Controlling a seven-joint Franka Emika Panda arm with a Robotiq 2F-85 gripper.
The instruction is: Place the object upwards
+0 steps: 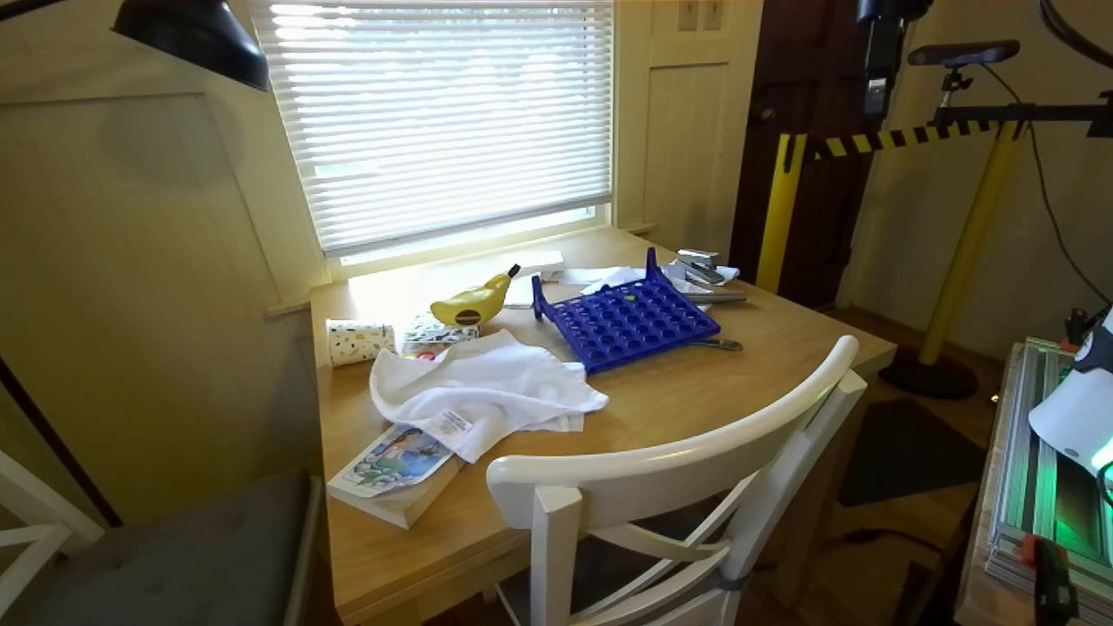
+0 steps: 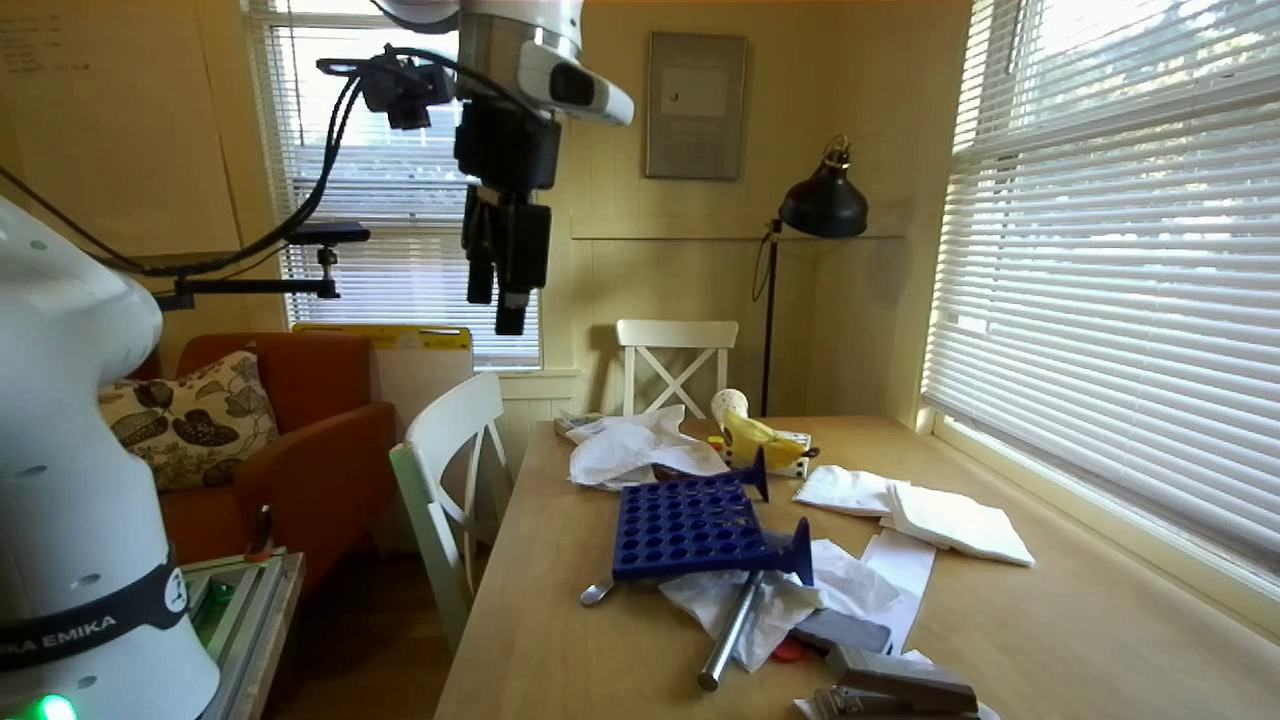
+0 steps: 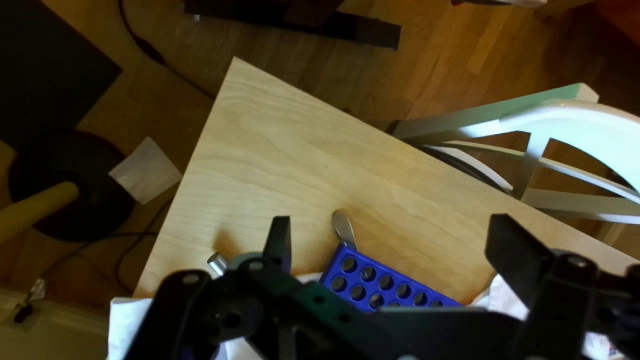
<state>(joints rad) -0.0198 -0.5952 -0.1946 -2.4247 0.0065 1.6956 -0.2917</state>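
A blue grid frame [image 1: 630,329] with rows of round holes lies nearly flat on the wooden table, its two feet sticking up at one end. It also shows in an exterior view [image 2: 688,528] and partly in the wrist view [image 3: 353,278], where the gripper hides its lower part. My gripper [image 2: 497,308] is high above the table, pointing down and touching nothing. In the wrist view the fingers [image 3: 391,239] are wide apart with nothing between them. Part of the gripper also shows at the top of an exterior view [image 1: 876,100].
A spoon handle [image 3: 343,227], a metal tube [image 2: 732,630] and crumpled paper [image 2: 850,580] lie under or beside the frame. A white cloth [image 1: 496,382], yellow banana [image 1: 474,304], book [image 1: 396,474] and stapler [image 2: 905,685] are around it. A white chair [image 1: 678,426] stands at the table edge.
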